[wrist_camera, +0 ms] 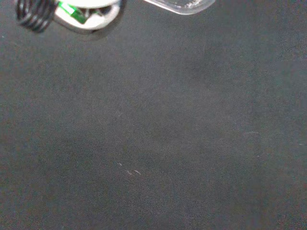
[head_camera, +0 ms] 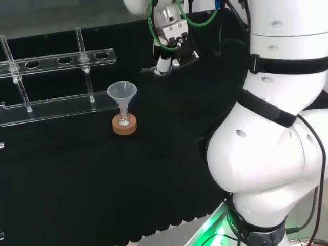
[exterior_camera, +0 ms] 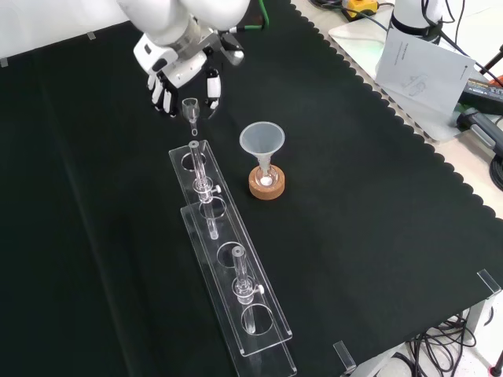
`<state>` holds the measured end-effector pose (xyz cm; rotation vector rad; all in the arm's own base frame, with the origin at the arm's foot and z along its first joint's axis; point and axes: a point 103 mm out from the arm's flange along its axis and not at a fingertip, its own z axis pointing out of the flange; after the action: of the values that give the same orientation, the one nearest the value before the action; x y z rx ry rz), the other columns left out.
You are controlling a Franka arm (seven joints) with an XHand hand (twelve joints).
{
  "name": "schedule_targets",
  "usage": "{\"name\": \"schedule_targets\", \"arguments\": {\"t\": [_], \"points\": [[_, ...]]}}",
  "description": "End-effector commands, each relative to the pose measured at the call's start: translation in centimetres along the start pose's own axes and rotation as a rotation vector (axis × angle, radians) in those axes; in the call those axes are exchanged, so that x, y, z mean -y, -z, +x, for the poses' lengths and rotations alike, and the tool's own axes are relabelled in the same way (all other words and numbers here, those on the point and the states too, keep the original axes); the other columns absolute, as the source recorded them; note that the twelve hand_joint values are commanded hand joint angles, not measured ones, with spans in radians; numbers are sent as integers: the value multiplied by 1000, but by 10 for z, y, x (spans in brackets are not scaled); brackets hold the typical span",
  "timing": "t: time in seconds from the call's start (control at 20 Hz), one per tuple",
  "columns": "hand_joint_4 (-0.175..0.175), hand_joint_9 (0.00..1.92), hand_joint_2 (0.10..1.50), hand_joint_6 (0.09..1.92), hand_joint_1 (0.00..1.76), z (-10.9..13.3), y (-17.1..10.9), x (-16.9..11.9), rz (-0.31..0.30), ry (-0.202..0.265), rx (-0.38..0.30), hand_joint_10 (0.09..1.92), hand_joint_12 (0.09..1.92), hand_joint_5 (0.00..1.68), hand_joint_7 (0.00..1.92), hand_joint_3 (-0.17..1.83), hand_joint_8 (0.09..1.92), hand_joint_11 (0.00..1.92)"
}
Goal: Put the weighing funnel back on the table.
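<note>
The weighing funnel (exterior_camera: 191, 110), a small clear piece with its mouth up and its short stem pointing down, hangs between the fingers of my black and white hand (exterior_camera: 182, 69). The fingers (exterior_camera: 212, 88) curl down around it. It sits well above the cloth, off the far end of the clear rack (exterior_camera: 228, 259). In the head view the hand (head_camera: 171, 43) is at the top middle, to the right of the rack (head_camera: 56, 61). A blurred clear edge of the weighing funnel (wrist_camera: 180, 5) shows in the wrist view over bare black cloth.
The big funnel (exterior_camera: 262, 140) stands in a small flask on a cork ring (exterior_camera: 266, 183), right of the rack in the front view. Glass tubes (exterior_camera: 206, 188) stand in the rack. Papers (exterior_camera: 416, 63) and cables lie beyond the cloth's scalloped edge.
</note>
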<state>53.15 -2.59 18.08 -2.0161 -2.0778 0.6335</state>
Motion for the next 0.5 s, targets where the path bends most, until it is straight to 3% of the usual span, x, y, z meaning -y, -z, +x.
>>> {"name": "schedule_targets", "arguments": {"t": [0.05,0.5], "points": [[175,895,710,931,1075,5,-18,-18,28,20,16,411,1136,1131,570,676,681,654],[175,894,710,931,1075,14,-36,-35,51,32,58,411,1136,1131,572,675,682,653]]}}
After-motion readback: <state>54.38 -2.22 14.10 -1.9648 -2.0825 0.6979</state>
